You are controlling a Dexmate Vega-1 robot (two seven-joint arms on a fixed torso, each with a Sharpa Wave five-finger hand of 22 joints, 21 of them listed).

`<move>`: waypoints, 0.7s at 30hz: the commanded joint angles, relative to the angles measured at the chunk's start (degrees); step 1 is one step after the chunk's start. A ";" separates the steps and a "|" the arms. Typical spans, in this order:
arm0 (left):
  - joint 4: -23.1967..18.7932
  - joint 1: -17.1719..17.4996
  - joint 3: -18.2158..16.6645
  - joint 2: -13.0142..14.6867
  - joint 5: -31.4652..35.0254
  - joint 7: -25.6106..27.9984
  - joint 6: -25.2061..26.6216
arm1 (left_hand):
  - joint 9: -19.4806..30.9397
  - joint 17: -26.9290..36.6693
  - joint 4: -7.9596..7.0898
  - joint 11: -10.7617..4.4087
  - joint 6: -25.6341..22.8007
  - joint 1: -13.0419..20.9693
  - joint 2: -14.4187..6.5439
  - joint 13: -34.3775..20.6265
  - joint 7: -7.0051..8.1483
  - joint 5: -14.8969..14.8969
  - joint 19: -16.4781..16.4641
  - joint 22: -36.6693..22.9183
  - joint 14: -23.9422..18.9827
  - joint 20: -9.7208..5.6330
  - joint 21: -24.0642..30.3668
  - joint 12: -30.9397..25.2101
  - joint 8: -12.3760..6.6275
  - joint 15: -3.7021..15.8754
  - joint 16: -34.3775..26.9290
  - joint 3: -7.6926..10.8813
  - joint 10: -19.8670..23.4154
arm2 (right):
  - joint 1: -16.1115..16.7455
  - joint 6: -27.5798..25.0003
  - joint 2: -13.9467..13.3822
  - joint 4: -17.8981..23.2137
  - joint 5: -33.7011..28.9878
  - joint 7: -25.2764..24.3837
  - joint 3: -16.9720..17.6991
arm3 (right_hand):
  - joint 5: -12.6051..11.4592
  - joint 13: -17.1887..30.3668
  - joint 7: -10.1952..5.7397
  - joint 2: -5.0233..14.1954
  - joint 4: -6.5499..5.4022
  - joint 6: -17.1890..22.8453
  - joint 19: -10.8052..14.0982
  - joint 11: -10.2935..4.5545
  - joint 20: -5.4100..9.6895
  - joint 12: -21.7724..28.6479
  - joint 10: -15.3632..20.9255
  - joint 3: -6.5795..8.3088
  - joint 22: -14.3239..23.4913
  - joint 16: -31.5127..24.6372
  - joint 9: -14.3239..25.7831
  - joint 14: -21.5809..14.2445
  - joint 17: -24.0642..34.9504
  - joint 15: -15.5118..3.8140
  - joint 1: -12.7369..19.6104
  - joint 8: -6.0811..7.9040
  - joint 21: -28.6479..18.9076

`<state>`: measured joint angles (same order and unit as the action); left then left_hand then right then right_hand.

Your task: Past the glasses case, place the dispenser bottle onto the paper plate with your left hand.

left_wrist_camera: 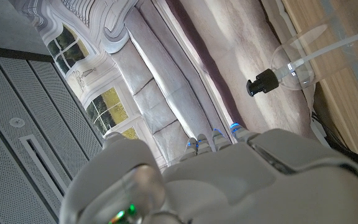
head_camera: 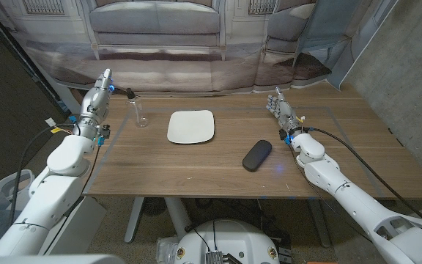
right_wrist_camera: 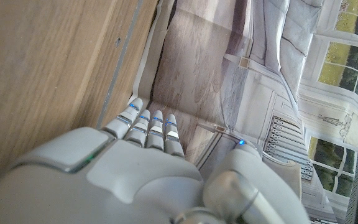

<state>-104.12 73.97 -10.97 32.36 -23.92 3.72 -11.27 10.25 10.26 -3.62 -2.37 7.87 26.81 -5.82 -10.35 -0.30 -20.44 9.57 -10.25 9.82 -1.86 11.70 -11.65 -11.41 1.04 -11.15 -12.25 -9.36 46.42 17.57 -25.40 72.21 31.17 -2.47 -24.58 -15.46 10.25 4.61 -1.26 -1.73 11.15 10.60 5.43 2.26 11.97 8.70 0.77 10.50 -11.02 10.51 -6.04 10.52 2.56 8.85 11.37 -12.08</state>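
Note:
The clear dispenser bottle (head_camera: 141,114) with a black pump head stands upright on the table, left of the white paper plate (head_camera: 191,126). A black glasses case (head_camera: 256,155) lies to the right of the plate, nearer the front edge. My left hand (head_camera: 100,92) hangs a little to the left of the bottle, fingers straight and apart, holding nothing. Looking along my left hand (left_wrist_camera: 229,180), the left wrist view shows the bottle (left_wrist_camera: 294,62) and its pump beyond the fingertips, untouched. My right hand (head_camera: 281,110) hovers above the table right of the case, fingers extended, also holding nothing.
The wooden table (head_camera: 196,169) ends at the back against a printed backdrop of a sofa and windows. Cables run along both arms. In the right wrist view my right hand (right_wrist_camera: 142,162) sits beside the table's edge (right_wrist_camera: 42,68).

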 commanded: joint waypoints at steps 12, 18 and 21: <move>3.97 -1.19 0.43 -0.06 1.23 -0.16 -1.22 | 0.25 0.17 0.21 -0.41 -0.40 1.15 0.01 -0.19 0.29 -0.07 5.51 -0.20 -0.11 -1.35 0.10 -0.02 0.00 0.54 0.17 -0.46 0.25 | -1.70 -0.28 1.22 -1.53 -1.11 -0.48 -1.22 | 0.13 0.23 -0.47 0.45 -0.21 0.27 0.62 -0.09 0.41 0.13 0.79 -0.41 0.27 0.10 0.19 -0.73 0.11 0.12 0.32 -0.12 0.14; 5.34 -1.46 0.38 -0.07 1.33 -0.25 -1.94 | 0.25 0.16 0.31 -0.42 -0.45 1.32 0.09 -0.19 0.36 -0.04 5.42 -0.20 -0.22 -1.21 0.12 -0.06 0.01 0.62 0.16 -0.53 0.41 | -1.53 -0.30 1.36 -1.26 -1.34 -0.88 -1.36 | 0.13 0.23 -0.52 0.45 -0.19 0.25 0.62 -0.19 0.37 0.12 0.81 -0.46 0.27 0.11 0.19 -0.74 0.11 0.07 0.33 -0.14 0.15; 5.63 -1.50 0.32 0.07 1.57 -0.18 -2.17 | 0.25 0.16 0.36 -0.47 -0.49 1.41 0.14 -0.19 0.54 -0.03 5.40 -0.20 -0.28 -1.19 0.12 -0.03 0.01 0.68 0.15 -0.56 0.38 | -1.52 -0.26 1.51 -1.22 -1.36 -0.97 -1.41 | 0.13 0.23 -0.58 0.45 -0.18 0.26 0.62 -0.16 0.38 0.12 0.82 -0.49 0.27 0.13 0.19 -0.72 0.11 0.12 0.33 -0.13 0.16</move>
<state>-100.53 72.95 -10.70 32.35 -22.85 3.70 -12.23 10.25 10.26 -3.37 -2.68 7.56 27.49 -5.59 -10.35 0.01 -20.45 9.57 -10.25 9.50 -1.86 11.69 -11.65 -11.42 1.36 -11.15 -12.49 -9.05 44.90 17.61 -24.22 70.56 30.23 -2.74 -25.70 -15.46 10.25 4.59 -1.26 -1.92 11.17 10.60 5.11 2.26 11.97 9.01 0.47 10.51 -11.02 10.52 -6.46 10.52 2.77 8.85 11.37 -12.08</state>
